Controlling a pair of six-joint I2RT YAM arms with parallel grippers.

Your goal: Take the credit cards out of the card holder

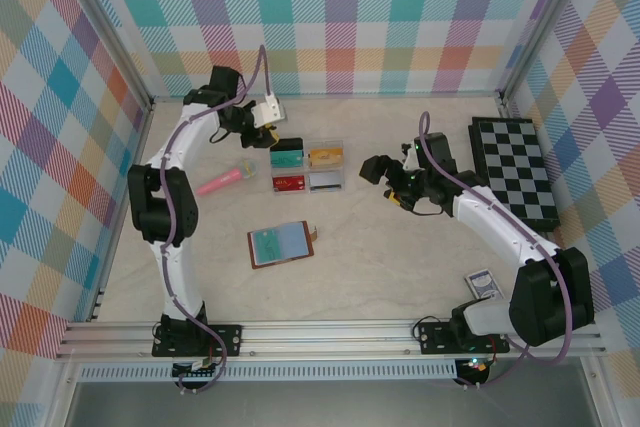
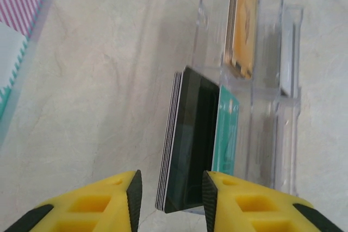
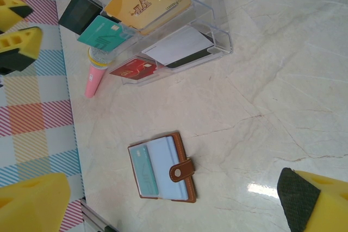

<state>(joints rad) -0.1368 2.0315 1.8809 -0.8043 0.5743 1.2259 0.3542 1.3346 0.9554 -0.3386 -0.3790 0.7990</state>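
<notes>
The brown card holder (image 1: 281,244) lies open on the table in front of the arms, with a teal credit card (image 3: 143,171) in its blue-grey pocket page. My left gripper (image 2: 171,194) is partly open in the air above and behind the black cards (image 2: 187,145), around nothing. Those cards lean on edge against the clear box (image 1: 308,167), which holds teal (image 1: 288,158), orange (image 1: 326,156), red (image 1: 288,183) and grey (image 1: 323,181) cards. My right gripper (image 3: 176,188) hangs wide open over bare table to the right of the clear box, holding nothing.
A pink toy microphone (image 1: 222,181) lies left of the clear box. A black-and-white chessboard (image 1: 515,169) sits at the far right, and a small card deck (image 1: 481,284) lies near the right arm's base. Checked walls close in the back and sides.
</notes>
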